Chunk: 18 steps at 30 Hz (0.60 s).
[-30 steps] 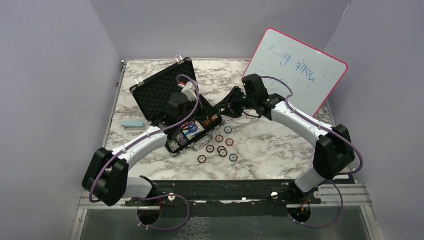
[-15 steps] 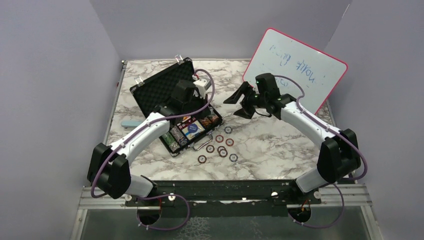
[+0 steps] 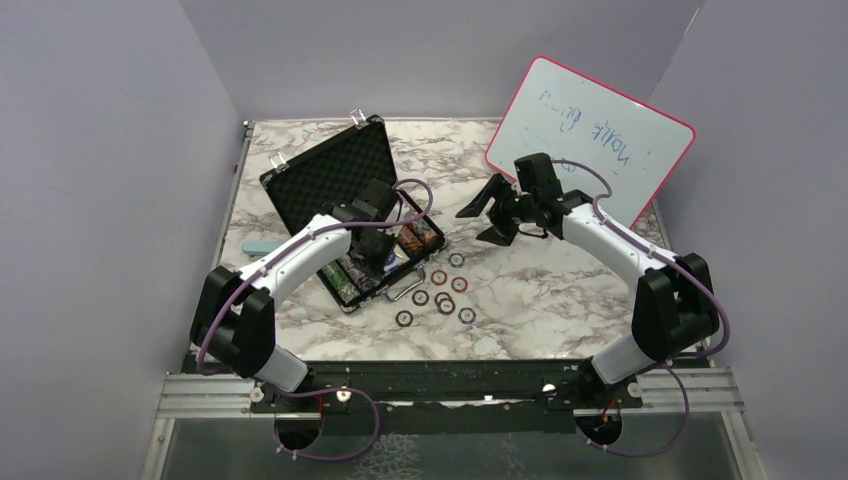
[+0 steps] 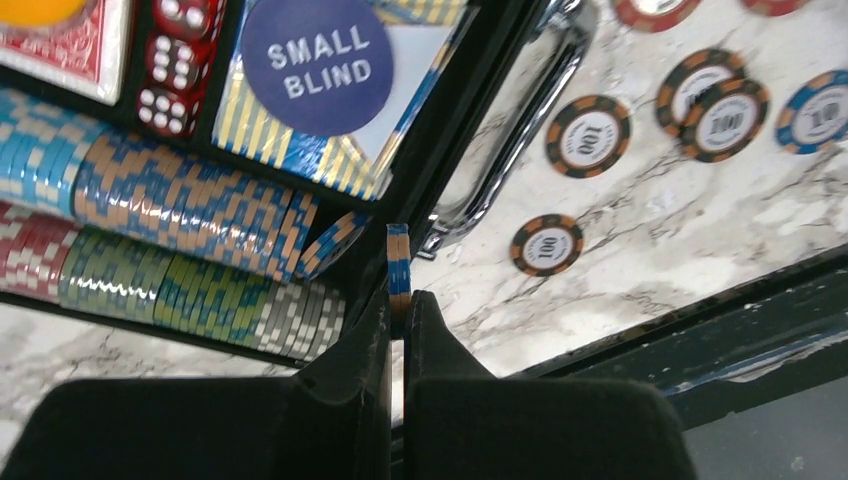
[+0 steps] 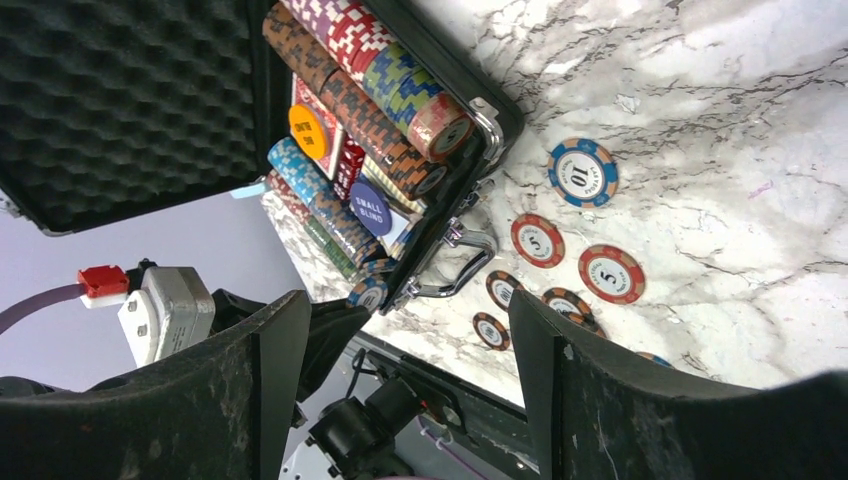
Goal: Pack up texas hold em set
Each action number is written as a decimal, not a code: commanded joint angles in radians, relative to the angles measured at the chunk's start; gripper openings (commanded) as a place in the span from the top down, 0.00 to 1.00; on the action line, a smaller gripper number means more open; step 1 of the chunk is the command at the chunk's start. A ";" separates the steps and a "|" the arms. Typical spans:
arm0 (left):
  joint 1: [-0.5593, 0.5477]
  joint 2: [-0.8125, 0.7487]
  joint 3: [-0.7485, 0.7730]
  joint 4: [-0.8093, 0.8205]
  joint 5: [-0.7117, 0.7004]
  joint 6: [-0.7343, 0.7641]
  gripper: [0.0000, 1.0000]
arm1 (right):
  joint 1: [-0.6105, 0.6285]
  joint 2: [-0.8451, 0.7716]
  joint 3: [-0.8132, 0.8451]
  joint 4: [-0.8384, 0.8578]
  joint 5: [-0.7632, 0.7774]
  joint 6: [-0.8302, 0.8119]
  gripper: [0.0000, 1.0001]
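Observation:
The black foam-lined case lies open at back left, with rows of striped chips, a blue deck, red dice and a "SMALL BLIND" button inside. My left gripper is shut on a blue-and-orange chip, held on edge at the case's near rim by the silver handle. Several loose chips lie on the marble in front of the case. My right gripper hangs open to the right of the case, with nothing between its fingers.
A pink-framed whiteboard leans against the right wall behind the right arm. A small light-blue oblong object lies left of the case. Grey walls close in the table on three sides.
My left gripper has swung from beside the right gripper down to the case's near rim and closed. The right gripper has opened and drawn back to the right, away from the case.

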 commanded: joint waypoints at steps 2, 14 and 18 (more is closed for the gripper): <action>-0.002 0.056 0.052 -0.110 -0.078 -0.018 1.00 | -0.001 0.023 0.002 -0.022 -0.032 -0.005 0.26; -0.002 0.135 0.113 -0.145 -0.173 -0.010 1.00 | -0.001 0.011 -0.010 -0.018 -0.018 -0.002 0.26; -0.002 0.142 0.127 -0.161 -0.180 -0.011 1.00 | -0.001 0.019 0.000 -0.021 -0.021 -0.006 0.27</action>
